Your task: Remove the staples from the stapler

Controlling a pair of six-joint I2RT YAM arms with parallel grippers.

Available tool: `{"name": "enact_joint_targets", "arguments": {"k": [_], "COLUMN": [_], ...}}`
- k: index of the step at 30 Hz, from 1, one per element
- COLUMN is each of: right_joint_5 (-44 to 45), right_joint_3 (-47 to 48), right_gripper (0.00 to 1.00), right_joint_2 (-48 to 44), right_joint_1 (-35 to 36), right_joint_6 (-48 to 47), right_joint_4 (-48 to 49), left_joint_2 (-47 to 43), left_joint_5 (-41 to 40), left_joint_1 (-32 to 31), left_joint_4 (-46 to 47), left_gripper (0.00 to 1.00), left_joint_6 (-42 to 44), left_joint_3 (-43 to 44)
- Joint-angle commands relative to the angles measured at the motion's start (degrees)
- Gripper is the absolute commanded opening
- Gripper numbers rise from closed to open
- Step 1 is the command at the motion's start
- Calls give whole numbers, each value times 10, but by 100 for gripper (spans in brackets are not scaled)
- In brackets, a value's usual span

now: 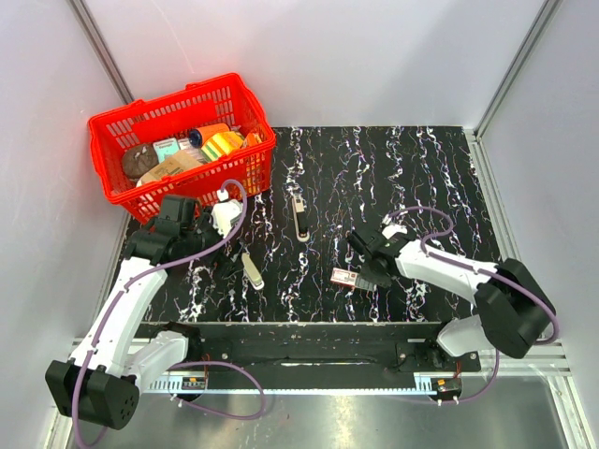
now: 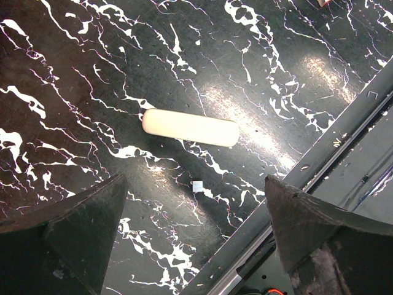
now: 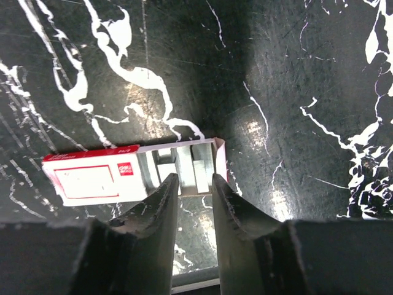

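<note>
The stapler (image 1: 300, 221), a slim black bar with a silver-cream top piece, lies on the black marbled table at mid-centre, apart from both grippers. My left gripper (image 1: 227, 268) (image 2: 195, 246) is open and empty, hovering just short of an all-cream bar (image 1: 253, 269) (image 2: 190, 127). My right gripper (image 1: 368, 278) (image 3: 195, 179) is narrowly open with nothing between its fingertips. They sit at the open end of a red and white staple box (image 1: 344, 277) (image 3: 98, 178), where silver staple strips (image 3: 191, 165) show. The stapler is out of both wrist views.
A red basket (image 1: 112, 140) full of mixed items stands at the back left. A tiny white square bit (image 2: 197, 185) lies on the table between the left fingers. The table's front metal rail (image 2: 319, 166) runs close by the left gripper.
</note>
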Motion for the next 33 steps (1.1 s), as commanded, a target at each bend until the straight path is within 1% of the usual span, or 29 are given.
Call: {"name": "enact_joint_targets", "arguments": {"k": [1, 7, 9, 13, 15, 17, 21, 23, 26, 28, 33], "right_joint_5": [-5, 9, 20, 50, 57, 51, 3, -25, -67, -85, -119], "right_joint_3": [36, 74, 74, 65, 49, 25, -25, -50, -78, -91, -114], "right_gripper": [32, 26, 24, 24, 24, 24, 23, 22, 18, 14, 11], "right_joint_2": [-39, -62, -72, -92, -111, -132, -158, -170, -178, -171, -142], "right_joint_1": [-5, -4, -4, -8, -20, -36, -73, -88, -115, -131, -156], "right_joint_6": [-15, -27, -28, -23, -22, -20, -22, -21, -20, -22, -32], "right_joint_4": [-20, -55, -64, -98, -107, -105, -74, -51, -15, 1, 41], "left_joint_2": [-9, -8, -6, 12, 35, 60, 125, 167, 232, 271, 365], "left_joint_5": [3, 8, 12, 15, -8, -41, -111, -131, -148, -157, -180], "left_joint_1": [-1, -1, -1, -11, -38, -82, -159, -182, -212, -235, -287], "left_joint_4": [20, 20, 20, 38, 59, 91, 164, 199, 236, 265, 302], "left_gripper": [99, 99, 99, 99, 99, 99, 99, 99, 99, 99, 97], "left_joint_6": [1, -3, -4, -10, -21, -28, -30, -22, -16, -14, -13], "left_joint_3": [13, 14, 13, 8, 7, 4, 0, 0, 18, 32, 63]}}
